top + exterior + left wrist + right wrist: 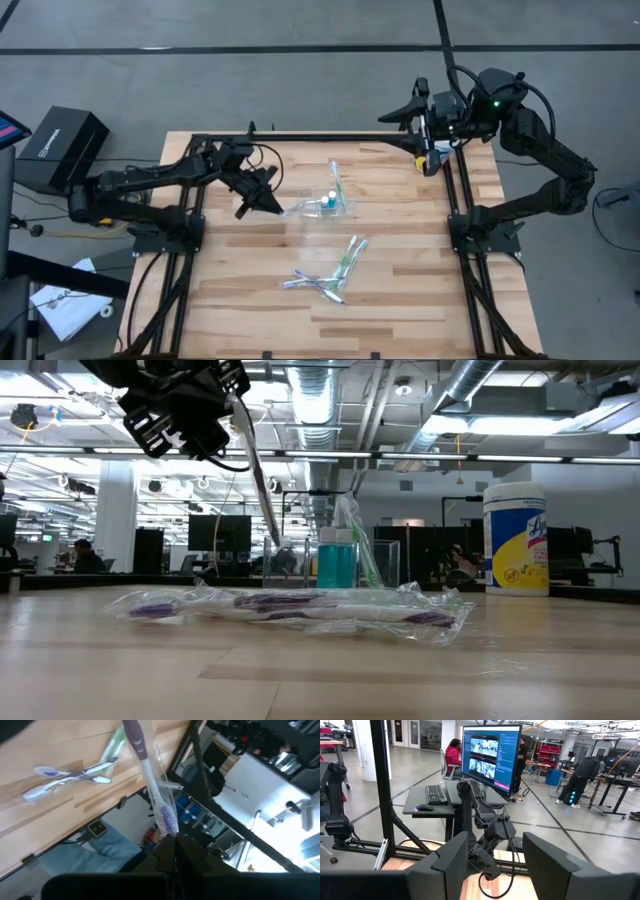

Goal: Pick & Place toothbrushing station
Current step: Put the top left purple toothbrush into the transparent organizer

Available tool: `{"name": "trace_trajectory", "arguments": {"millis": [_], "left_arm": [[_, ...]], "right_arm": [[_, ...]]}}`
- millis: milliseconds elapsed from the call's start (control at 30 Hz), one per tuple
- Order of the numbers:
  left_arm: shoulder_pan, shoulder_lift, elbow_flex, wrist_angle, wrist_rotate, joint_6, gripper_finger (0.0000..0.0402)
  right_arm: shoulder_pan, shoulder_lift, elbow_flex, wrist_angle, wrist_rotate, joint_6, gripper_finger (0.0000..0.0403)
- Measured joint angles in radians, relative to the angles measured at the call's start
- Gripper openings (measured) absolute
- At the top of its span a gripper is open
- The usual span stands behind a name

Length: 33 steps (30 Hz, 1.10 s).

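Observation:
A small clear cup (327, 205) stands on the table's middle with a blue tube (337, 563) and a green toothbrush (335, 178) in it. Green toothbrushes (350, 255) and purple-white wrapped ones (315, 283) lie flat nearer the front edge. My left gripper (270, 200) is just left of the cup, raised, shut on a purple-white toothbrush (258, 475). My right gripper (402, 115) is open and empty at the far right corner, above the table's edge. My left gripper pinches the wrapped toothbrush by its bristle end (167, 822) between its two fingers. The brush is lifted clear and slants down from the fingers, with its purple handle end (272, 535) low toward the cup.
A white-lidded yellow-and-blue canister (434, 160) stands at the far right, below my right arm; it also shows in the low view (515, 540). Black frame rails (455, 200) run along both sides of the table. Bare wood lies at the front left.

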<state>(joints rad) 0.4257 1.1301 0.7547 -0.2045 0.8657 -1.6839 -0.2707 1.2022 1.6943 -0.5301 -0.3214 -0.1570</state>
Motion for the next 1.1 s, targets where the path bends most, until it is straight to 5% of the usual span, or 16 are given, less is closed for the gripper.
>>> {"name": "trace_trajectory", "arguments": {"millis": [367, 800, 1100], "left_arm": [[0.120, 0.050, 0.000, 0.011, 0.062, 0.054, 0.0000], [0.126, 0.259, 0.000, 0.231, 0.170, 0.055, 0.0000], [0.156, 0.287, 0.001, 0.276, 0.181, 0.057, 0.0025]], "right_arm": [[0.000, 0.000, 0.000, 0.005, 0.000, 0.000, 0.0179], [0.000, 0.003, 0.000, 0.021, 0.000, 0.026, 0.0179], [0.000, 0.003, 0.000, 0.023, 0.000, 0.052, 0.0179]]}}
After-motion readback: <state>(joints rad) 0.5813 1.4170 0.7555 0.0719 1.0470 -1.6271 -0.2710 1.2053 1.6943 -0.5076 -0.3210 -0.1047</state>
